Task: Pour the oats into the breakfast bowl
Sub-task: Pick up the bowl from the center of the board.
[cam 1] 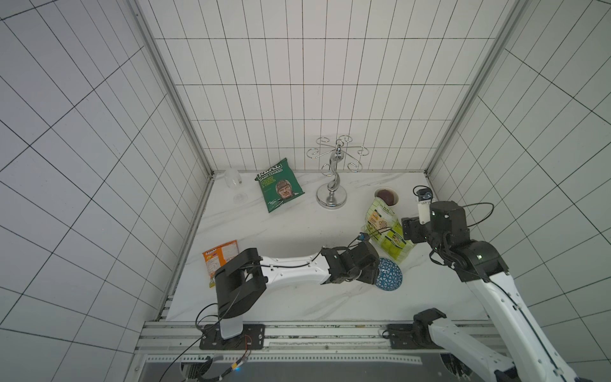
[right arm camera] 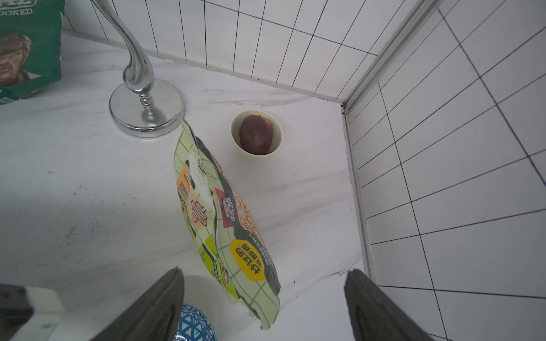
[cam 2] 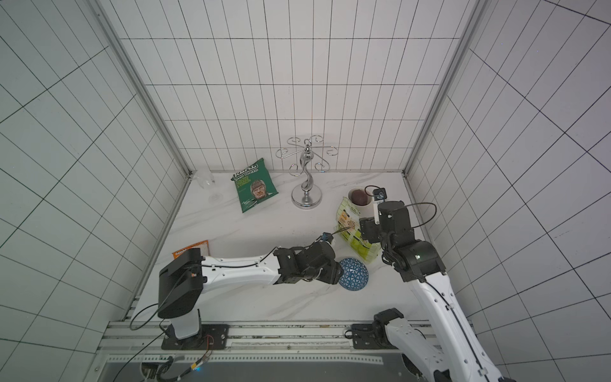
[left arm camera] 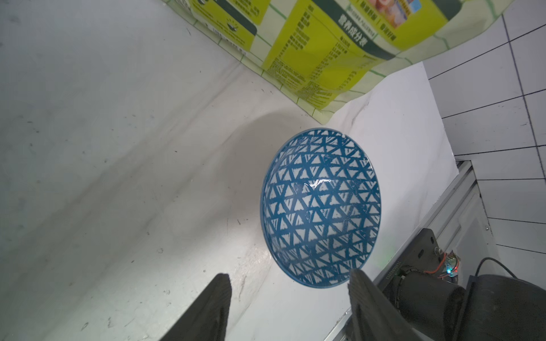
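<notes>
The lime-green and yellow oats pouch stands leaning on the white table; the oats themselves are hidden inside it. The breakfast bowl sits just in front of the pouch and shows only its blue-and-white triangle pattern. My left gripper is open beside the bowl, whose edge lies close to one finger; nothing is between the fingers. My right gripper is open wide near the pouch, with neither finger touching the pouch.
A dark green crisp bag, a chrome stand and a clear wine glass stand at the back. A cream bowl with a rounded reddish-brown thing inside sits behind the pouch. An orange packet lies at the left. The tiled wall is close on the right.
</notes>
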Controlling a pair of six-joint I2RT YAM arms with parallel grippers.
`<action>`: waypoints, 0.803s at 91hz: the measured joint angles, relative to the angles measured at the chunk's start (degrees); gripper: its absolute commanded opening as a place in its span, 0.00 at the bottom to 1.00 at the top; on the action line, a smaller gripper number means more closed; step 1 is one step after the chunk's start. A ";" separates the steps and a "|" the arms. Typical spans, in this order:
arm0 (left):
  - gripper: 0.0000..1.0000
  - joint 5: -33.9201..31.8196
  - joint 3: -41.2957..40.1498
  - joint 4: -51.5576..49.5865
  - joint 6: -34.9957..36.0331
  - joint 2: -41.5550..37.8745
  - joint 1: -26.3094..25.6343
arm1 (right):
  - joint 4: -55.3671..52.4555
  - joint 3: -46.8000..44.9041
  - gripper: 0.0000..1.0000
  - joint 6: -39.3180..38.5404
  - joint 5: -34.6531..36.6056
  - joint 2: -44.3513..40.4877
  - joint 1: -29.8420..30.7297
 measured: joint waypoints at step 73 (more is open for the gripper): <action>0.32 -6.86 9.75 -7.37 0.79 11.78 -0.79 | 0.15 -3.30 0.89 10.58 8.17 -13.29 0.02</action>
